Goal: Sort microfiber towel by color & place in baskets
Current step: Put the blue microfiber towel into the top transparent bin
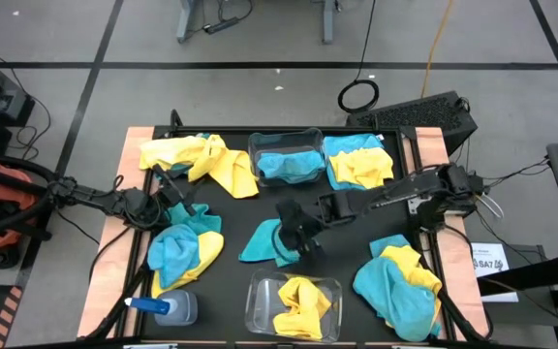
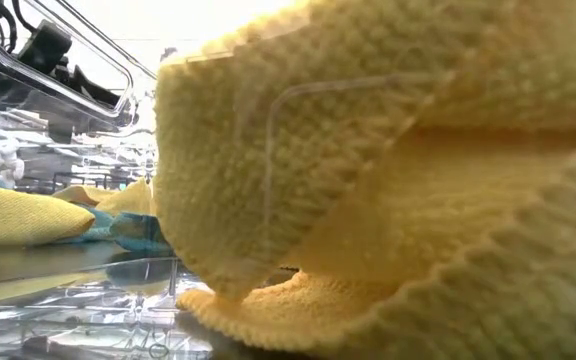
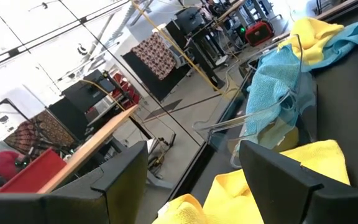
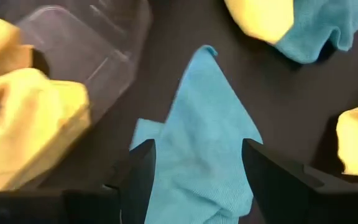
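Note:
A single turquoise towel lies flat mid-table. My right gripper hovers over its right part, open; in the right wrist view the towel shows between the two fingers. My left gripper is open near the far-left yellow towels, one of which lies just ahead of its fingers. The far basket holds a turquoise towel. The near basket holds a yellow towel, which fills the low view.
Mixed yellow and turquoise piles lie at far right, near right and near left. A clear spray bottle with a blue cap lies at the near-left corner. Bare black mat shows between the baskets around the single towel.

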Controlling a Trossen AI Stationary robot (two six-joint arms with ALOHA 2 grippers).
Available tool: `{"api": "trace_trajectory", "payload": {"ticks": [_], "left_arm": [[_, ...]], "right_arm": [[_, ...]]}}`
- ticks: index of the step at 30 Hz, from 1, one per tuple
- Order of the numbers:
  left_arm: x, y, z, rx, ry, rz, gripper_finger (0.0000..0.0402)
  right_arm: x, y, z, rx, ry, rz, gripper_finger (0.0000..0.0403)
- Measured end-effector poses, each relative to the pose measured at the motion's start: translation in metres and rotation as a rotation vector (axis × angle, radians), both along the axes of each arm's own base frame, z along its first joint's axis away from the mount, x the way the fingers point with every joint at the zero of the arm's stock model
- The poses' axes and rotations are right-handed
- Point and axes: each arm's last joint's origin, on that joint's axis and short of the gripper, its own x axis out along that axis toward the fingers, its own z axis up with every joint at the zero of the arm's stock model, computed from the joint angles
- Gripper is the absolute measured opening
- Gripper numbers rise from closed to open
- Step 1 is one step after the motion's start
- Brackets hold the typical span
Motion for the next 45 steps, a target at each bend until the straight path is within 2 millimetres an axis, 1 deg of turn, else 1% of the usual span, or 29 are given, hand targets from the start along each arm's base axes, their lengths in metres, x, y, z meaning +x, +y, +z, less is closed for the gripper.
{"api": "trace_trajectory", "payload": {"ticks": [4,7,9,14,20,23,26,29,31,34,35,36,39,41,45], "left_arm": [[0.000,0.000,0.000,-0.002,-0.005,-0.004,0.0260],[0.001,-0.001,0.001,-0.001,-0.007,-0.043,0.0260],[0.001,-0.002,0.000,-0.004,-0.011,-0.084,0.0260],[0.003,-0.004,0.001,-0.126,-0.101,-0.191,0.0260],[0.003,-0.005,0.001,-0.283,-0.203,-0.219,0.0260],[0.003,-0.005,0.002,-0.330,-0.239,-0.222,0.0260],[0.003,-0.005,0.002,-0.347,-0.253,-0.223,0.0260],[0.003,-0.005,0.002,-0.347,-0.253,-0.223,0.0260],[0.003,-0.005,0.002,-0.348,-0.254,-0.223,0.0260],[0.003,-0.005,0.003,-0.349,-0.262,-0.224,0.0260],[0.003,-0.005,0.003,-0.349,-0.262,-0.224,0.0260],[0.003,-0.005,0.003,-0.349,-0.264,-0.224,0.0260],[0.003,-0.005,0.003,-0.350,-0.268,-0.225,0.0260],[0.003,-0.005,0.003,-0.350,-0.268,-0.225,0.0260],[0.003,-0.005,0.003,-0.350,-0.268,-0.225,0.0260]], "right_arm": [[0.001,-0.015,-0.023,0.059,-0.054,-0.003,0.0231],[0.003,-0.024,-0.041,0.066,-0.079,-0.024,0.0231],[0.002,-0.031,-0.055,0.065,-0.051,-0.045,0.0231],[0.011,-0.043,-0.085,0.064,0.005,-0.084,0.0231],[0.018,-0.049,-0.115,0.084,0.059,-0.086,0.0231],[0.019,-0.049,-0.125,0.087,0.080,-0.085,0.0230],[0.020,-0.049,-0.127,0.086,0.082,-0.086,0.0217],[0.020,-0.049,-0.127,0.081,0.079,-0.087,0.0177],[0.021,-0.049,-0.126,0.075,0.081,-0.084,0.0133],[0.022,-0.052,-0.123,0.055,0.105,-0.076,0.0051],[0.023,-0.052,-0.121,0.048,0.113,-0.070,0.0028],[0.024,-0.052,-0.120,0.037,0.119,-0.067,0.0017],[0.027,-0.053,-0.111,-0.013,0.150,-0.084,0.0019],[0.029,-0.054,-0.101,-0.061,0.173,-0.085,0.0018],[0.036,-0.059,-0.070,-0.162,0.168,-0.088,0.0008]]}}
